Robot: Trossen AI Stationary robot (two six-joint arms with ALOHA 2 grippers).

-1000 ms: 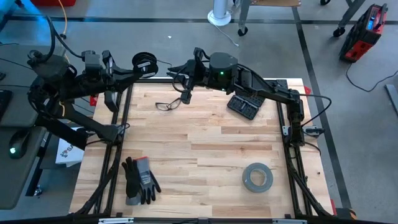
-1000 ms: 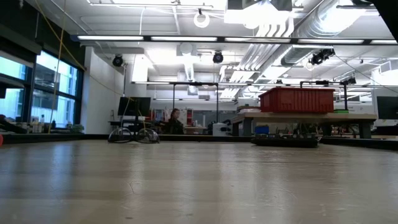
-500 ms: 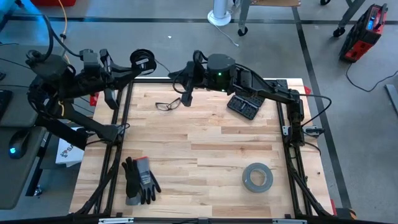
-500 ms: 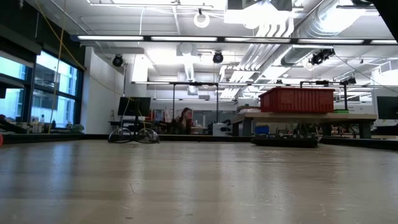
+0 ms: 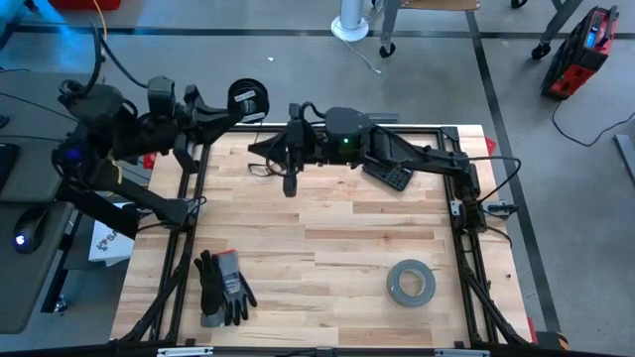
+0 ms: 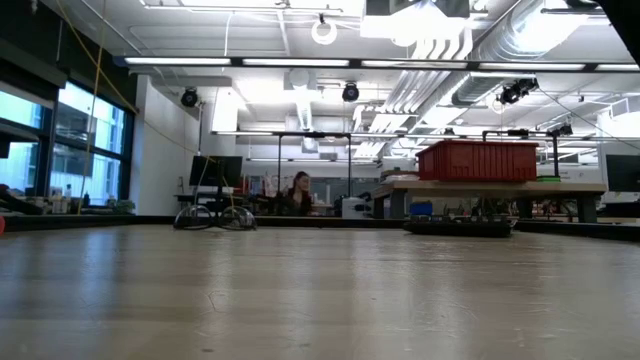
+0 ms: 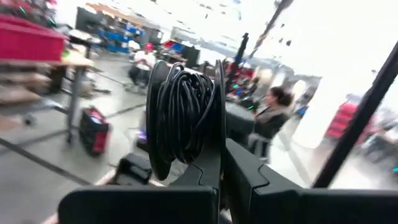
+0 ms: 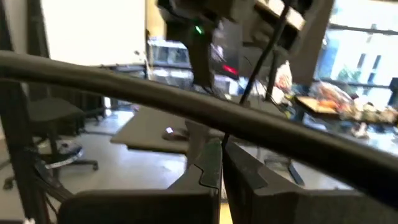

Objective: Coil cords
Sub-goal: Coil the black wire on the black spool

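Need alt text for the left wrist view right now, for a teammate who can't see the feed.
The left gripper is shut on a small round black spool wound with thin dark cord, held up in the air. Behind it is a blurred workshop with people and red bins.

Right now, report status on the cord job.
Left hand shut on the spool, held past the table's far edge. Right hand shut on the thin cord near the glasses. Nothing in the way.
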